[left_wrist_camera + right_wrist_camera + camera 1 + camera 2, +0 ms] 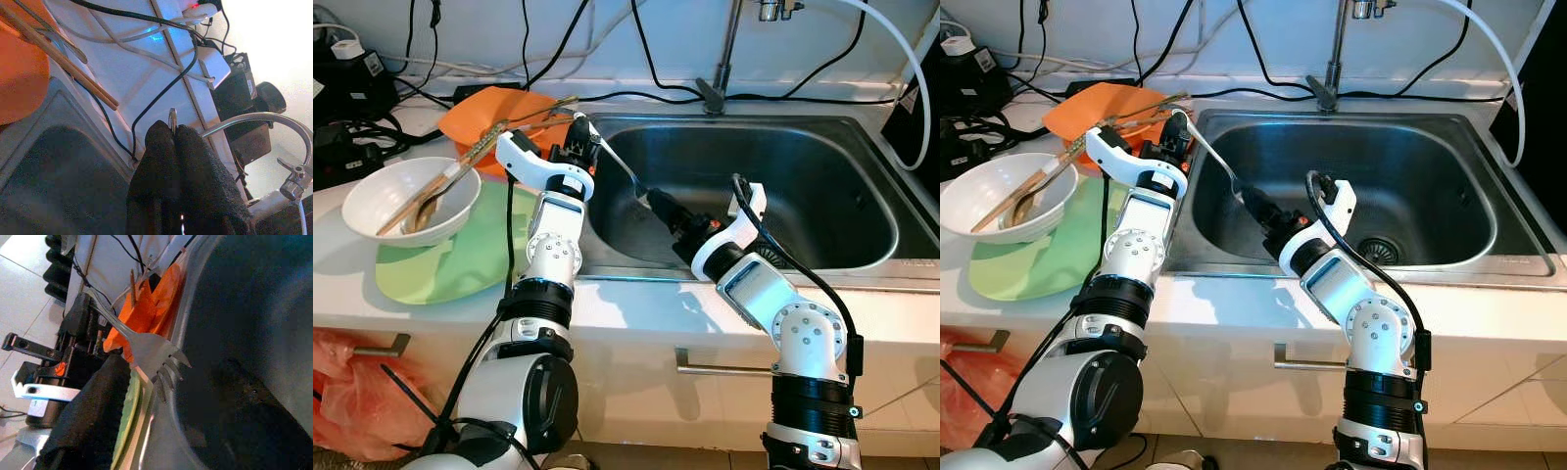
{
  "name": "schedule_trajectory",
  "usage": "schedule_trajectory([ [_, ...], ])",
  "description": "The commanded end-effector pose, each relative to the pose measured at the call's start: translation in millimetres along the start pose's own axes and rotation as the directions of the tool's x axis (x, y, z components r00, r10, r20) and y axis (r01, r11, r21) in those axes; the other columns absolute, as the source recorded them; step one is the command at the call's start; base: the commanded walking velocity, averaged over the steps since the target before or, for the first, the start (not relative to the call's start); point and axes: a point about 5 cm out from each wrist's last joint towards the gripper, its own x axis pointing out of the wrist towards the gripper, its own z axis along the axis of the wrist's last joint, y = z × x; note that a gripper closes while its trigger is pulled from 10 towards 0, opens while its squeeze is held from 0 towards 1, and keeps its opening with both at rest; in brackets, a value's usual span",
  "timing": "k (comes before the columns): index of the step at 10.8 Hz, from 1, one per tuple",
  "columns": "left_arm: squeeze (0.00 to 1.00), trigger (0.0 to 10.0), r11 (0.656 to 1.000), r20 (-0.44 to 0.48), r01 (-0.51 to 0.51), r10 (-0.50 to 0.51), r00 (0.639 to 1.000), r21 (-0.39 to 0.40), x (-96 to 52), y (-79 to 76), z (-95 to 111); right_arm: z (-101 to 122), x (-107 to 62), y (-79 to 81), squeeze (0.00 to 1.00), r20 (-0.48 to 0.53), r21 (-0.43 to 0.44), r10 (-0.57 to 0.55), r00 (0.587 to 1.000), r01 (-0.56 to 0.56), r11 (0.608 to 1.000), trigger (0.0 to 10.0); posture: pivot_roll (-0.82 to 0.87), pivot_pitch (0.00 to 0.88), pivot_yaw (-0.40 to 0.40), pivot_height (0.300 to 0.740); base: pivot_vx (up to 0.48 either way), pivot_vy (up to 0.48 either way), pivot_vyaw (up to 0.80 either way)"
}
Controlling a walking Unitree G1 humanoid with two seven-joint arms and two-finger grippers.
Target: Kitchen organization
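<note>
Steel fork (625,172) spans the sink's (822,147) left side, above the basin. Left tool (584,132) is clenched on the handle end at the sink's left rim; right tool (658,200), above the basin, sits at the tine end, grip unclear. Left of the sink on the counter (342,257): orange plate (494,110), chopsticks (524,117), white bowl (406,201) on green plate (475,259). Cables (636,93) and faucet (722,59) behind the sink.
</note>
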Motion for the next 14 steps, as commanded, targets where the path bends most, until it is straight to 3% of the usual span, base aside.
schedule_trajectory([
  [1,0.00,0.0,0.996,-0.057,0.042,-0.047,0.997,-0.080,0.3,-22.3,-33,2,1.8,1.1,0.00,0.013,0.012,-0.005,1.000,0.005,1.000,0.0,0.04,0.027,0.057,0.740,0.000,0.000,0.00],
  [13,0.00,0.0,0.992,-0.122,0.050,-0.064,0.990,-0.118,-6.1,-22.4,-47,2,5.5,-4.2,0.00,0.030,0.032,-0.029,0.999,0.028,0.999,0.0,0.05,0.015,0.063,0.740,0.000,0.000,0.00],
  [14,0.00,2.8,0.992,-0.155,0.082,-0.096,0.983,-0.096,-6.7,-26.6,-51,2,5.3,-4.9,0.00,0.033,0.034,-0.033,0.999,0.032,0.999,0.0,0.04,0.015,0.063,0.740,0.000,0.000,0.00],
])
